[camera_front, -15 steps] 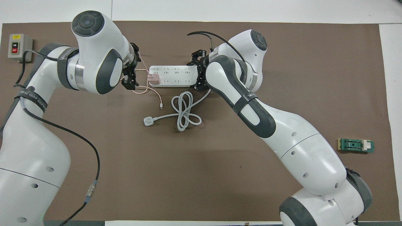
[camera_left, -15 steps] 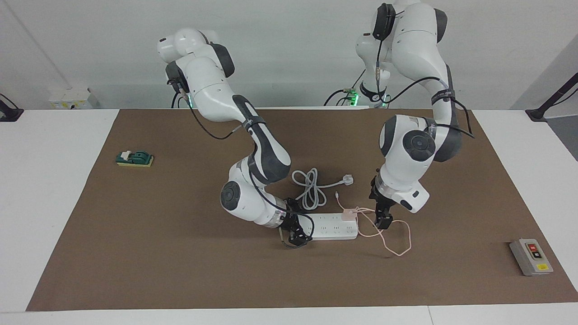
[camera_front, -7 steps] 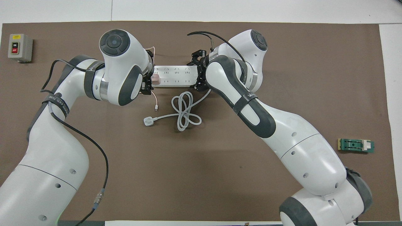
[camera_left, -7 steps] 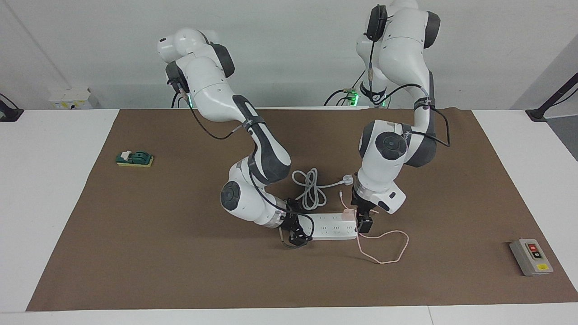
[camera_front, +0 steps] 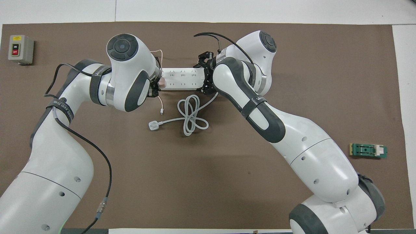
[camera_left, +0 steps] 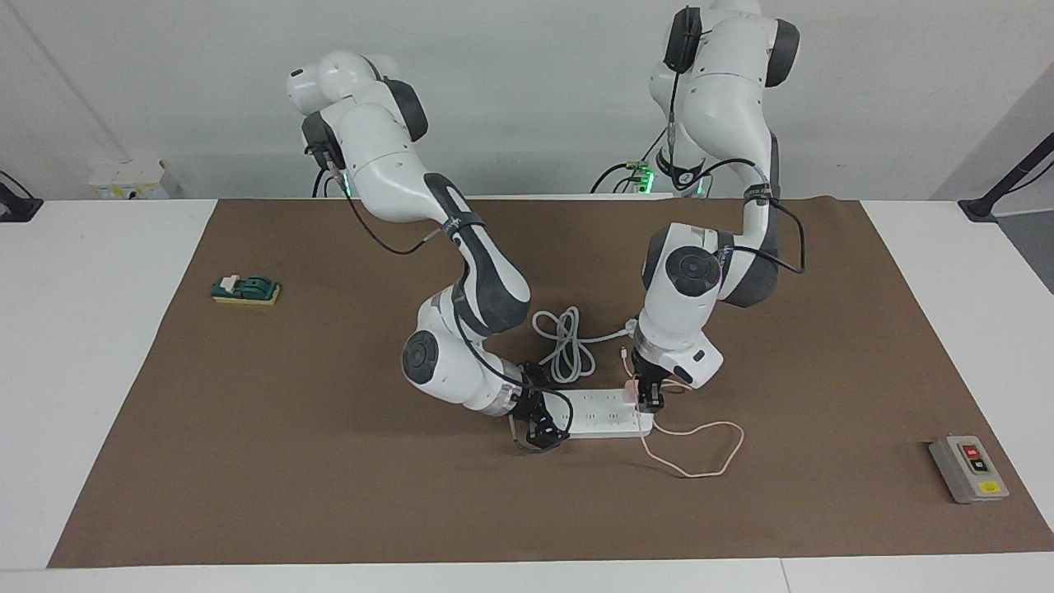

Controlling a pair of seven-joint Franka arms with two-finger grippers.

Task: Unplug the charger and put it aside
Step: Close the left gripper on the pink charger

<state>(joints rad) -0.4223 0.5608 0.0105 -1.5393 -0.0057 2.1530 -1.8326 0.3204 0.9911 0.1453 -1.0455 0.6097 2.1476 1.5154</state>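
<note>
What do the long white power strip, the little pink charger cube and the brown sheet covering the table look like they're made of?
Long white power strip: probably hard moulded plastic, smooth, with crisp edges and socket slots. Small pale pink charger cube: likely plastic too, though mostly hidden by the left gripper; its thin pink cable curls loosely, suggesting a flexible rubbery sheath. Flat brown sheet: matte, looks like paper or thin card.

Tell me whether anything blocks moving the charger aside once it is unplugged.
Nothing visible does. The charger sits in the power strip at the left gripper; bare brown mat lies toward the left arm's end, crossed only by its own pink cable.
</note>
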